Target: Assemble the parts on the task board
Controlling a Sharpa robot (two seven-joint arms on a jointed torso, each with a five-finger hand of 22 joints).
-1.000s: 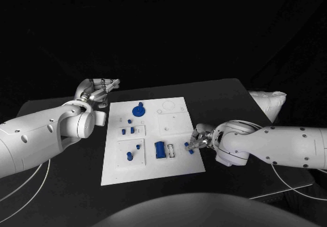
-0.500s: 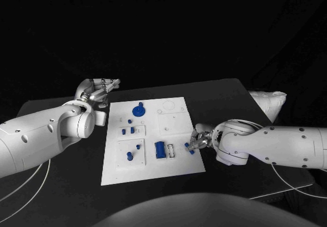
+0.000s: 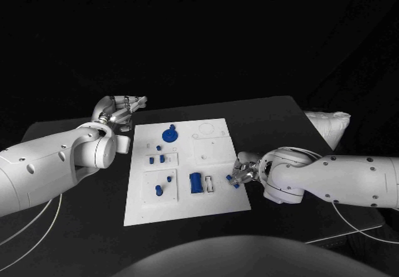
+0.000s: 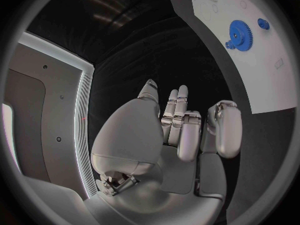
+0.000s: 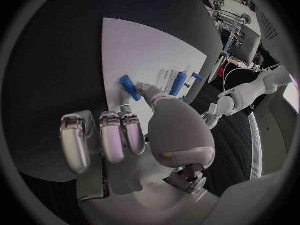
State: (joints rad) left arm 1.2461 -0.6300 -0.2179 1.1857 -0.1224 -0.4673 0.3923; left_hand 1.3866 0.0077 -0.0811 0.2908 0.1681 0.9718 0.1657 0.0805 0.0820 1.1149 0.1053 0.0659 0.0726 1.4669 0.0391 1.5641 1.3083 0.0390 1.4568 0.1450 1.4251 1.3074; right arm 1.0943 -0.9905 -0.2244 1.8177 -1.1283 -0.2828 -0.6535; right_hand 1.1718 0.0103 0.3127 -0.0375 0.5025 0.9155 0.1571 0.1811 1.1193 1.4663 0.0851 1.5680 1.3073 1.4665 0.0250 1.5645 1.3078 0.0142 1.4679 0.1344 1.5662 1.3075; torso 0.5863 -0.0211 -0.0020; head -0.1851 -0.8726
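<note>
The white task board [image 3: 218, 199] lies in the middle of the black table. At the board's right edge my right hand [image 3: 244, 172] pinches a small blue peg [image 3: 232, 180]. The right wrist view shows this peg [image 5: 130, 87] between the thumb tip and a finger, low over the board [image 5: 144, 50], with the other fingers curled. My left hand [image 3: 121, 109] hovers off the board's far left corner. It holds nothing, and two of its fingers [image 4: 181, 120] are curled, the others stretched out. A large blue gear [image 3: 169, 135] sits at the board's far end, and a small one [image 4: 263, 23] is beside the large gear [image 4: 239, 32].
A blue block [image 3: 195, 182] [image 5: 179, 82] stands near the board's middle, beside a white slot, and is also seen past the right hand. Several small blue parts [image 3: 158, 158] sit on the left half. Bare black table surrounds the board.
</note>
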